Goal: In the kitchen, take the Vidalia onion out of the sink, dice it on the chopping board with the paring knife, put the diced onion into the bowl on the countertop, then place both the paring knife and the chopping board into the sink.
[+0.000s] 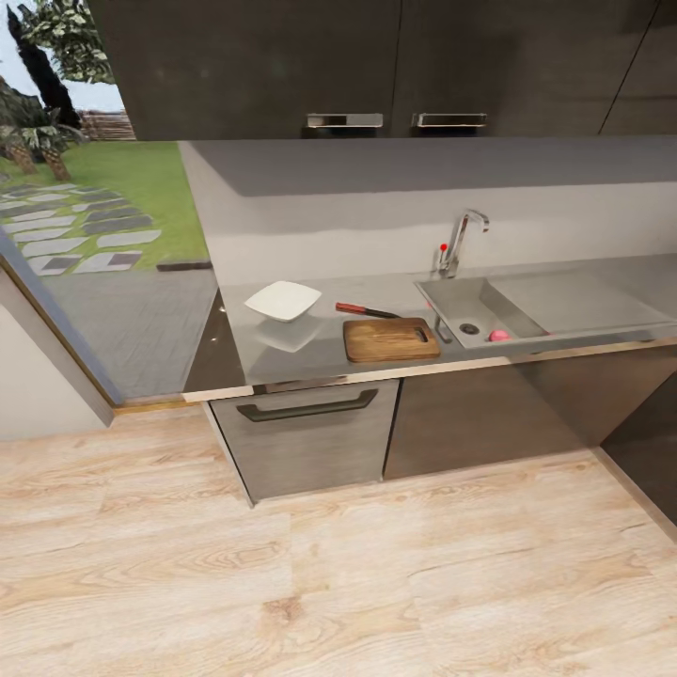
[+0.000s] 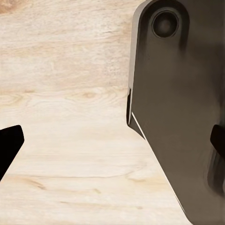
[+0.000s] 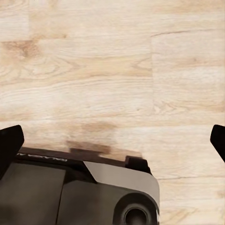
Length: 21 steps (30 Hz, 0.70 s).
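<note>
While both grippers hang spread, empty, over pale plank floor (image 3: 112, 70), small pinkish-pale onion (image 1: 499, 335) sits far ahead in grey basin (image 1: 449, 303); overreaching risks fumble.

Head cam: high, well back from the sink (image 1: 480, 315), facing it, angled down. Both wrist cams: straight down, near the wood floor (image 2: 70, 140) (shared w/ head cam).
</note>
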### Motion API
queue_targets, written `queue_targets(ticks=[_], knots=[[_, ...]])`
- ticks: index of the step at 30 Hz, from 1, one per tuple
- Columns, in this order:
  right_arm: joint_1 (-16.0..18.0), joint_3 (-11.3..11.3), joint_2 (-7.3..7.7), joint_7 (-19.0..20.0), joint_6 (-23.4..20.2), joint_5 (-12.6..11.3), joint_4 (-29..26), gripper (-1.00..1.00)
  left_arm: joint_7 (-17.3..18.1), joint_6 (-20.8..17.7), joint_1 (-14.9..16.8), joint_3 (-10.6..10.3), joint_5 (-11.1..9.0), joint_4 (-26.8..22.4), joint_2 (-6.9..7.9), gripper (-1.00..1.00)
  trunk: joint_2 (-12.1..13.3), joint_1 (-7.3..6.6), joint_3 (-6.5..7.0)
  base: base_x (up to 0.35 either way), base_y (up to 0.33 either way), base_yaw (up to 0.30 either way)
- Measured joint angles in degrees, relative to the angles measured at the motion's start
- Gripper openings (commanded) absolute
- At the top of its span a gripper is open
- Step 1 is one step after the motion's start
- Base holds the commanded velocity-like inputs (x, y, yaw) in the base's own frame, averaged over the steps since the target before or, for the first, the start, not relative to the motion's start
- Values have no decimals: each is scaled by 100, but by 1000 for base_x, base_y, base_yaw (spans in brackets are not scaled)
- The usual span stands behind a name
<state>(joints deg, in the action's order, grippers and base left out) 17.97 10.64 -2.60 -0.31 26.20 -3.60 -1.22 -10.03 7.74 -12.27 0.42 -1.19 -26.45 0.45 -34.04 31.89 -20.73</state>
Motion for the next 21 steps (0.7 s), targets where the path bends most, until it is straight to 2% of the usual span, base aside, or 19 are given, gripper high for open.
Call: queue_targets(ticks=[21], knots=[[0,-23,-3,-1,-3,18,-1,100,0,0,-2,0,0,52,0,100,0,0,0,0,0,0]])
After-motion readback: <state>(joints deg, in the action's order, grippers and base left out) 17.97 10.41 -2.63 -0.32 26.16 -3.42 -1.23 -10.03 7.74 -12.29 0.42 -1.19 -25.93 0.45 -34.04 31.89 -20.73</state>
